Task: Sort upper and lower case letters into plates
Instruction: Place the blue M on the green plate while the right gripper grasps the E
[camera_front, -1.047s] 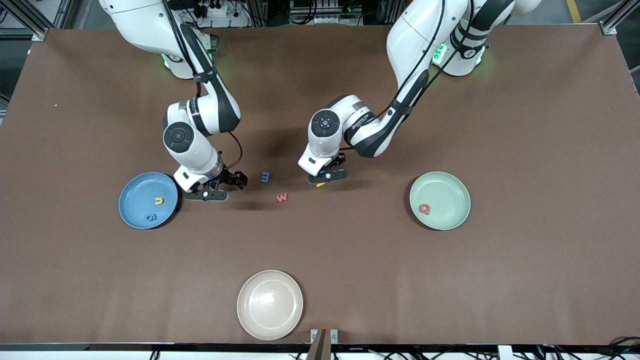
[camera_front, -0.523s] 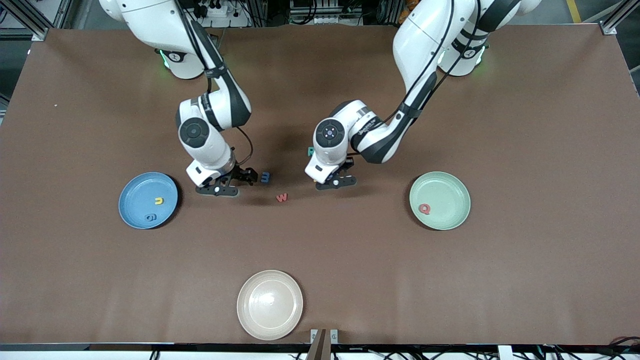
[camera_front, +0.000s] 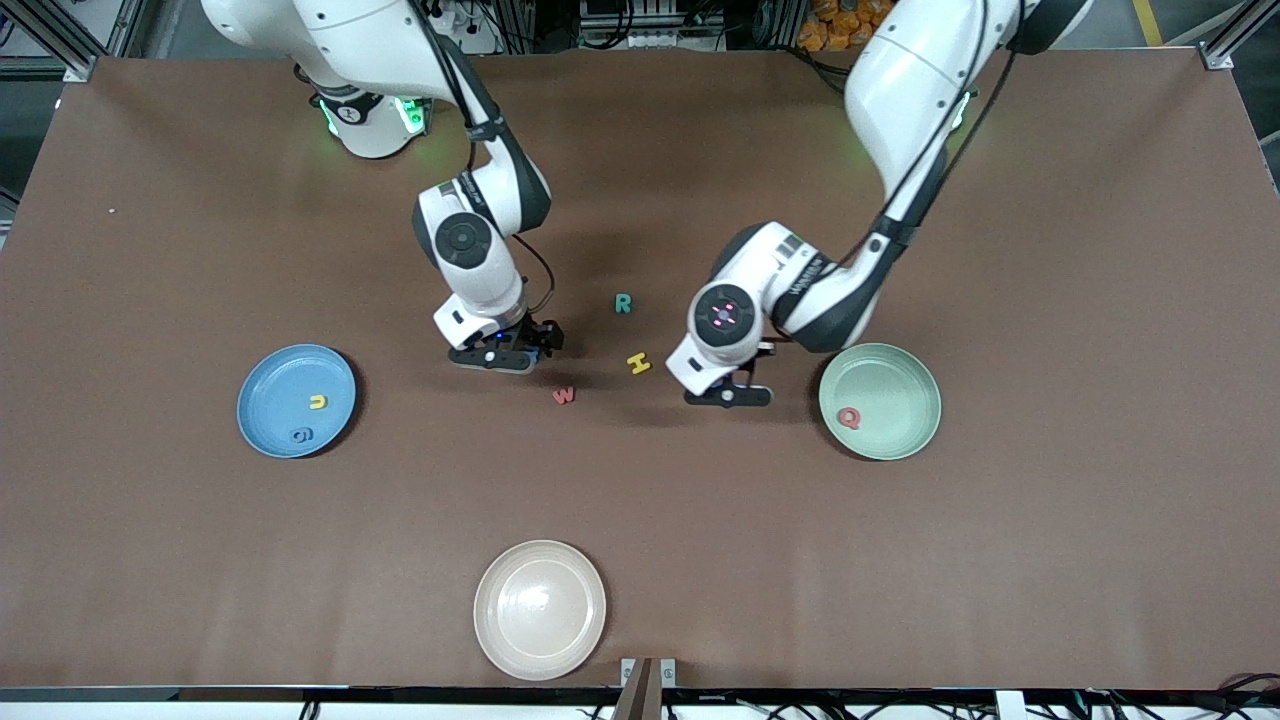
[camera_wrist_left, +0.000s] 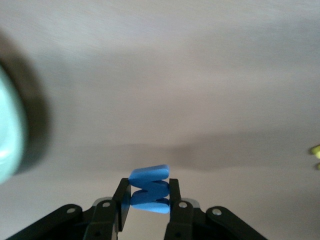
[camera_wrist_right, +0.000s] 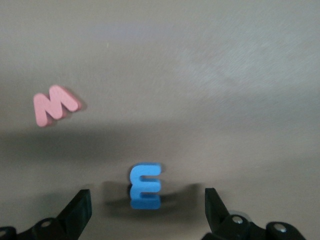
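My left gripper is shut on the blue M, which stands on edge between its fingers, over the table beside the pale green plate. That plate holds the red Q. My right gripper is open, low over the blue m, which lies flat between its fingers. The red w, yellow H and teal R lie on the table between the arms. The blue plate holds the yellow u and blue g.
A cream-white plate sits near the table edge closest to the front camera. The brown table stretches wide toward both arms' ends.
My left gripper carried the blue M away from the H toward the green plate, uncovering the R and H. My right gripper moved from beside the blue plate to over the blue m.
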